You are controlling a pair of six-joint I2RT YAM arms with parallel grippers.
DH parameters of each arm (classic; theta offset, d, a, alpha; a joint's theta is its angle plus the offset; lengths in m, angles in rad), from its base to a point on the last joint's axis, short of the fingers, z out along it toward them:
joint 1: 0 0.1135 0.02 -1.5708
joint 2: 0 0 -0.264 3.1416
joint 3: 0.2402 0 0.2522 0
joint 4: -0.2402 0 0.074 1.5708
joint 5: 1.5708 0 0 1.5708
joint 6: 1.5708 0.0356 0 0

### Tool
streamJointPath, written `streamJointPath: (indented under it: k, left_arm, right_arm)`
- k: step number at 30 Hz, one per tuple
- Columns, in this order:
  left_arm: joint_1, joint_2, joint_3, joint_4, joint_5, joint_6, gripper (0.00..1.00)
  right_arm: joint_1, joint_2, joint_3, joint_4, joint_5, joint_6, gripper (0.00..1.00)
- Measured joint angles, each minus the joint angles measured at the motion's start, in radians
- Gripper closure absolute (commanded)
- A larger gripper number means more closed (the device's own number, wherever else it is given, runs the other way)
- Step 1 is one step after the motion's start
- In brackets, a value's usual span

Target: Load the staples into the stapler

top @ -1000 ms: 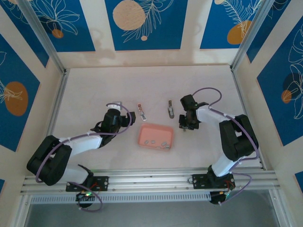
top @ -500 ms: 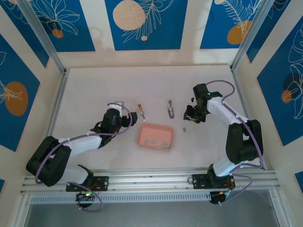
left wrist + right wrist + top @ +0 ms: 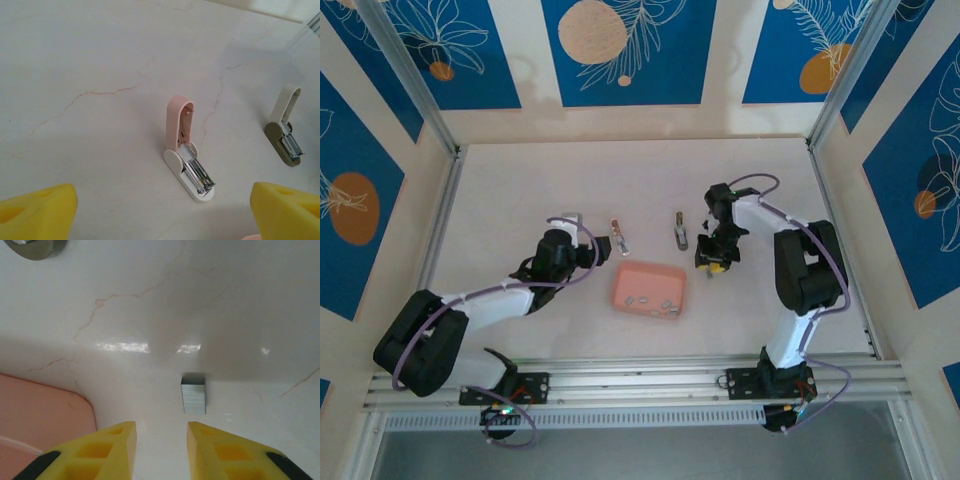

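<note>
the pink tray [image 3: 621, 281] holds a few small grey staples [image 3: 666, 303]. the right arm folds inward and tips down just beside the tray's right edge. the right gripper [image 3: 161, 440] has its fingers narrowly apart, nothing between them. a loose staple strip [image 3: 193, 395] lies on the table [image 3: 520, 180] just ahead of the fingertips. the left gripper [image 3: 165, 206] stands wide apart, facing the opened pink stapler [image 3: 187, 160].

The right tool [image 3: 161, 434] has swung back over the loose staple strip [image 3: 193, 396].
</note>
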Motion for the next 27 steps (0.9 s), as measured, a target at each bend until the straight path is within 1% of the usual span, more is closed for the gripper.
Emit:
streamJointPath:
  k: [7, 14, 22, 27]
  left_arm:
    - [0.0, -0.006, -0.002, -0.002, 0.0, 0.002, 0.11]
    - [0.0, -0.006, -0.002, -0.002, 0.0, 0.002, 0.11]
    - [0.0, -0.005, -0.002, -0.002, 0.0, 0.002, 0.11]
    - [0.0, -0.003, -0.002, -0.002, 0.0, 0.002, 0.11]
  right_arm:
    - [0.003, 0.042, 0.023, -0.008, 0.056, -0.015, 0.67]
    - [0.009, 0.071, 0.034, -0.011, 0.078, -0.023, 0.68]
    - [0.012, 0.105, 0.039, -0.009, 0.082, -0.026, 0.76]
    - [0.014, 0.115, 0.048, -0.019, 0.094, -0.026, 0.77]
